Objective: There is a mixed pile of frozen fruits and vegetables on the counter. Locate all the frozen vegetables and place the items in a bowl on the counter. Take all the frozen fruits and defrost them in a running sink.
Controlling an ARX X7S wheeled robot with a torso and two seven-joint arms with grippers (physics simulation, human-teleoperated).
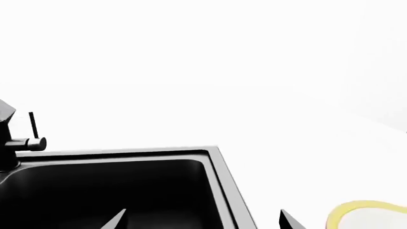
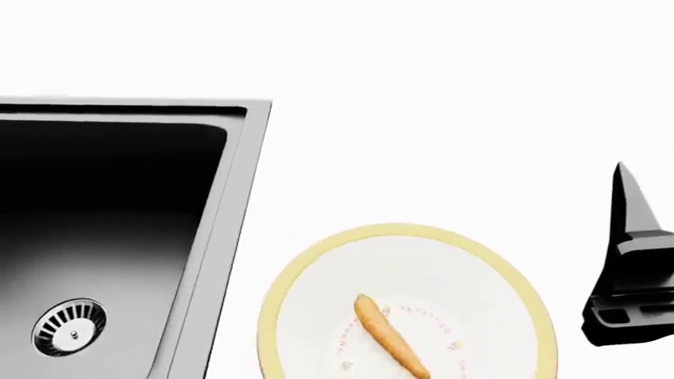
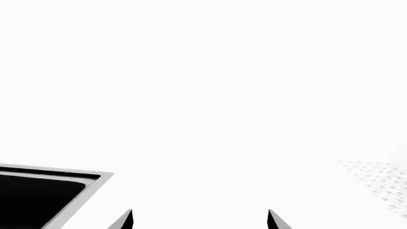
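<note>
Your right fingers stand wide apart with nothing between them, tips over bare white worktop; a corner of the sink lies beyond and to one side. Your left fingers are likewise spread wide and empty, one tip over the sink basin, the other over worktop beside the bowl rim. In the head view, the carrot lies inside the bowl, well apart from your right fingers. Its long axis runs diagonally, one end toward the sink, the other toward the near edge.
</note>
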